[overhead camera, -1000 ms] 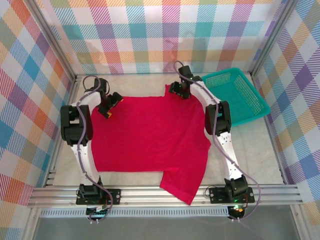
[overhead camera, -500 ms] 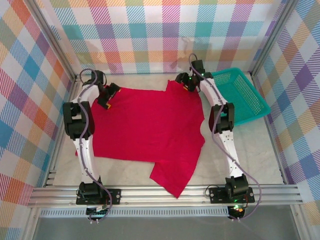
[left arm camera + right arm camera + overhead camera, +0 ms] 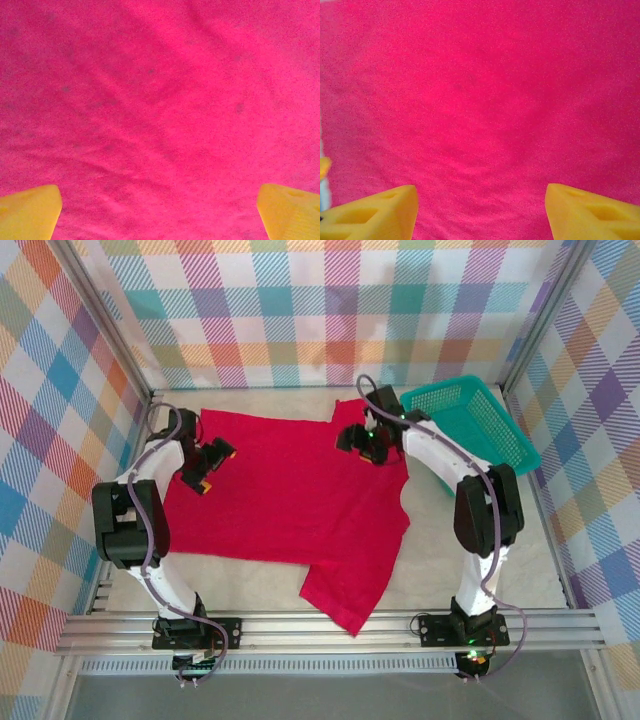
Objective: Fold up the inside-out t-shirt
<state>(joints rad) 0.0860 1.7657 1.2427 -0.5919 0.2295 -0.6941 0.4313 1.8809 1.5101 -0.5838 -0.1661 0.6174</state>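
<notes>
The inside-out t-shirt [image 3: 285, 500] is bright red and lies spread flat on the table, one sleeve reaching toward the near edge at the bottom centre. My left gripper [image 3: 203, 472] hovers over the shirt's far-left part, open, with nothing between its yellow fingers [image 3: 30, 212]; red cloth [image 3: 160, 110] lies under it. My right gripper [image 3: 362, 443] hangs above the shirt's far-right corner, open and empty, its yellow fingers [image 3: 375, 215] wide apart over the cloth [image 3: 480, 100].
A teal mesh basket [image 3: 470, 430] stands at the back right, just beyond the right arm. Checked walls close in the back and both sides. The metal rail [image 3: 320, 625] with both arm bases runs along the near edge.
Both grippers have drawn back toward the near side over the shirt after carrying its far edge toward the back wall. The right gripper's fingers have spread wider. The shirt now lies still.
</notes>
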